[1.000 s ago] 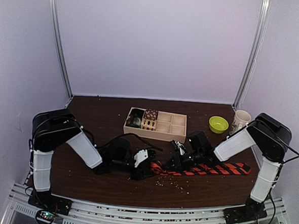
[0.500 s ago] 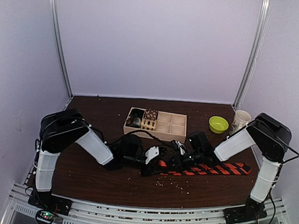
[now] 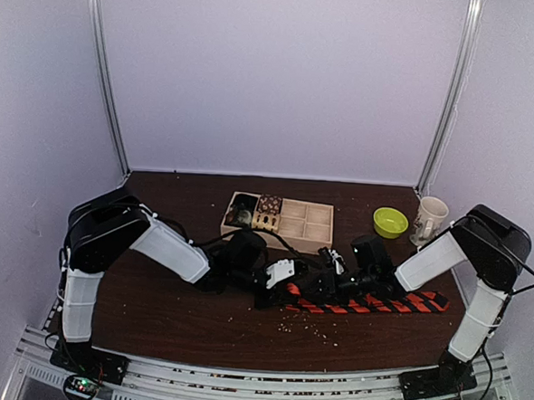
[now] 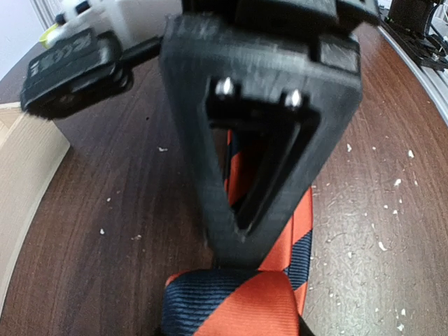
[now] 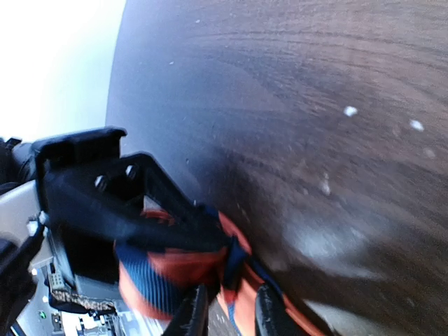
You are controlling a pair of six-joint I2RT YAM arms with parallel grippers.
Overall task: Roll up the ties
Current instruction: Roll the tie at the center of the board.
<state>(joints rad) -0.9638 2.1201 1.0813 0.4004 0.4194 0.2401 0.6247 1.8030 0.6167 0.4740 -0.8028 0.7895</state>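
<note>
Two things have shifted over the last second in the overhead view: the left tool (image 3: 289,287) has travelled rightward from left of centre to the middle of the frame, and the bare striped length of the tie (image 3: 374,304) has grown shorter. The tie's rolled end has moved with the tool, so the roll appears to be taking up fabric as it goes. The right tool (image 3: 332,278) has slid a little to the right as well, staying just beside the left one.

Close up from the left wrist, a wound bundle of orange and navy sits at the bottom centre of the frame, with the flat strip running away beyond the black finger. The right wrist view shows the left tool's black frame clamped across the bundle at lower left. The right tool's fingertips (image 5: 194,313) stand at the bottom edge with a narrow gap and orange fabric between them; I cannot tell whether they press it.

Most of the tie lies flat on the worktop (image 3: 169,312) toward the lower right, below the wooden tray (image 3: 282,244), so I judge the rolling under way but far from done.
</note>
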